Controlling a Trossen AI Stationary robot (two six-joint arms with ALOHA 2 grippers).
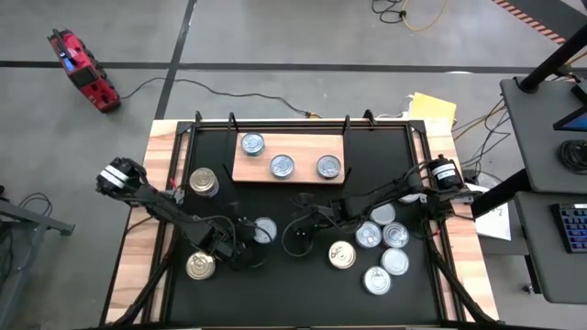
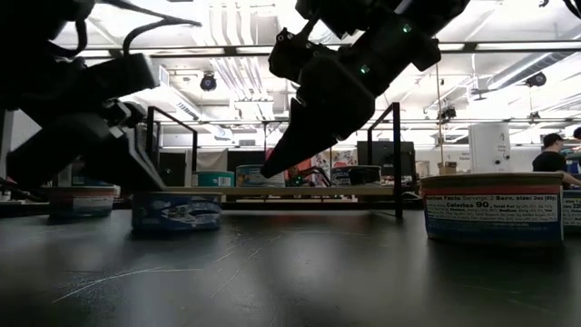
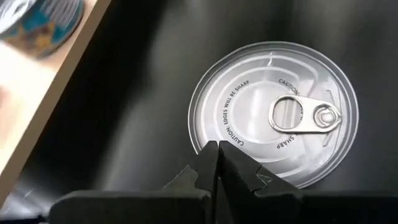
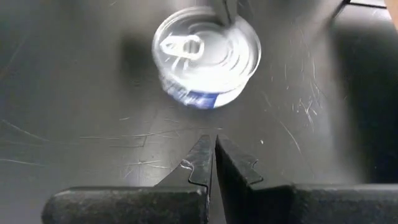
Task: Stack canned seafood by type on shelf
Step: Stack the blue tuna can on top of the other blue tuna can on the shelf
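Note:
The shelf (image 1: 303, 147), a light wooden board, lies at the table's far middle and bears three silver-topped cans (image 1: 282, 166). One silver can (image 1: 265, 229) with a pull ring stands alone on the black table at mid-table. My left gripper (image 3: 214, 146) is shut, its tips over that can's lid edge (image 3: 208, 134), coming from the table's left. My right gripper (image 4: 213, 140) is shut too. It hangs above the table a little to the can's (image 4: 207, 59) right, slanting down toward it. My left gripper's shut fingertips stand at the rim of the silver can's lid (image 3: 224, 134), slanting down from the table's left. The can stands upright on the table. Whether the tips touch the lid, I cannot tell.
Two gold-topped cans (image 1: 202, 181) (image 1: 200, 266) stand on the table's left part. Several more cans, one of them gold (image 1: 342, 255), cluster at the near right (image 1: 395, 262). Black frame posts (image 1: 229, 119) rise behind the shelf.

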